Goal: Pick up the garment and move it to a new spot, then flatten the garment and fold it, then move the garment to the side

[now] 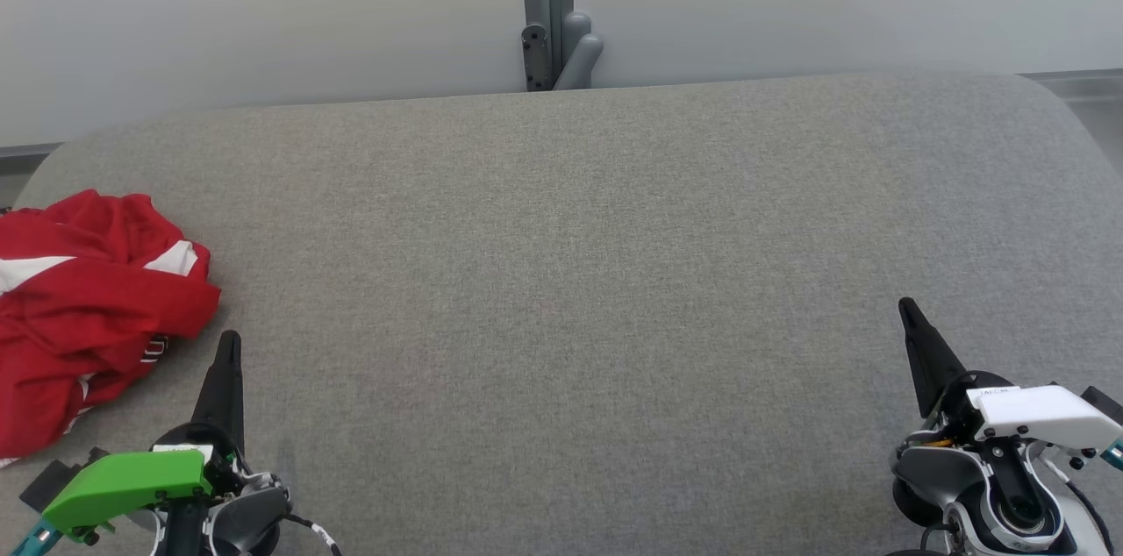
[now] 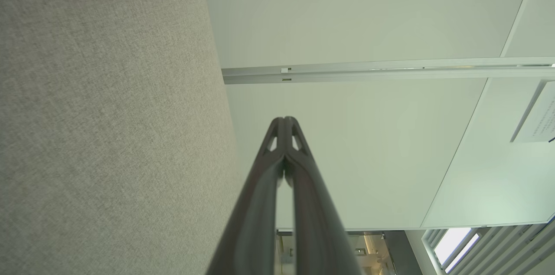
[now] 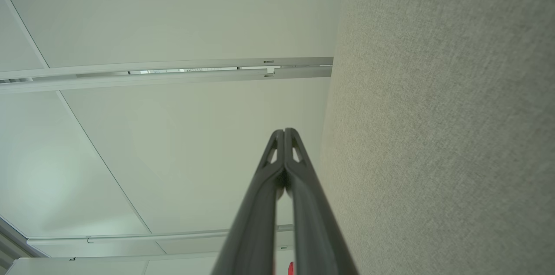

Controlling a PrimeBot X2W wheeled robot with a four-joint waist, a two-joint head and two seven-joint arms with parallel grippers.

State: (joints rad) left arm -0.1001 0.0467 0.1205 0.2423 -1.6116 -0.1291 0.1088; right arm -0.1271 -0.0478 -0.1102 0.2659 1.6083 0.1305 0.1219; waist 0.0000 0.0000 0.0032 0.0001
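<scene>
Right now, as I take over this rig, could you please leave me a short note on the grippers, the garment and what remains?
The left gripper is shut and empty, just beside the garment, not gripping it.
The right gripper is shut and empty, over the right side of the table.
The garment, red and white, lies crumpled at the table's left edge.
Done: nothing that shows; it is neither flat nor folded.
Left: pick it up, move it, flatten, fold, set aside.
</scene>
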